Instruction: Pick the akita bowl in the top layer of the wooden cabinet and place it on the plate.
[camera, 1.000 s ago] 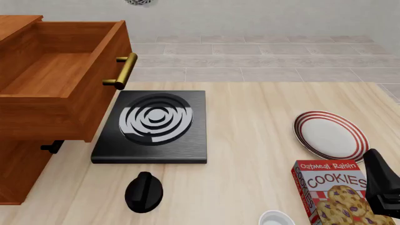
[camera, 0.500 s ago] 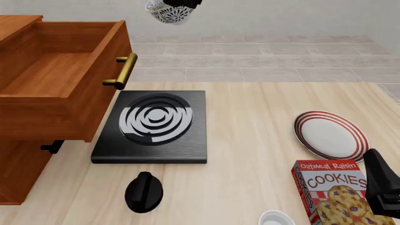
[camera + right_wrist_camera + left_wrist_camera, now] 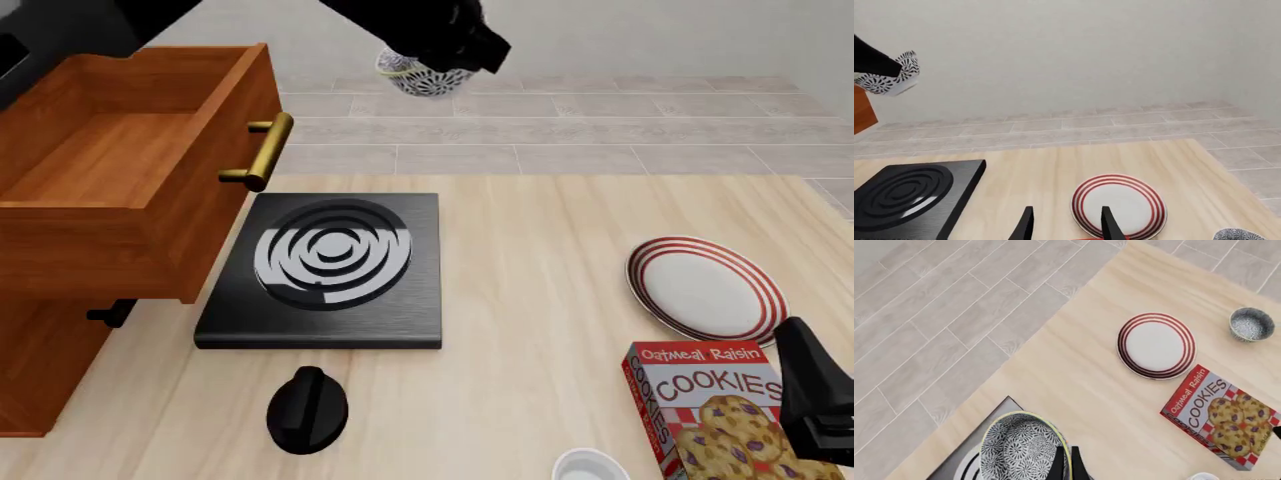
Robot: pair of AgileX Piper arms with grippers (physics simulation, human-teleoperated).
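The akita bowl (image 3: 424,76), white with dense dark patterning and a greenish rim, hangs high in the air beyond the table's far edge, above the stove. My left gripper (image 3: 430,55) is shut on its rim; the left wrist view shows the fingers (image 3: 1057,462) pinching the bowl (image 3: 1022,447). The wooden cabinet (image 3: 54,350) stands at the left with its top layer (image 3: 127,160) pulled open and holding nothing. At the right of the table lies the red-striped plate (image 3: 707,290) (image 3: 1156,345) (image 3: 1119,204). My right gripper (image 3: 1067,225) is open, low at the front right (image 3: 814,390), near the plate.
A black stove plate (image 3: 327,265) lies beside the cabinet, with a black knob-like object (image 3: 307,408) in front of it. A cookies box (image 3: 707,415) sits in front of the plate, a white cup (image 3: 591,467) at the front edge. A second small patterned bowl (image 3: 1251,324) stands to the right of the plate.
The left arm has carried the bowl from the top edge of the front view downward and to the right. The right arm has not moved.
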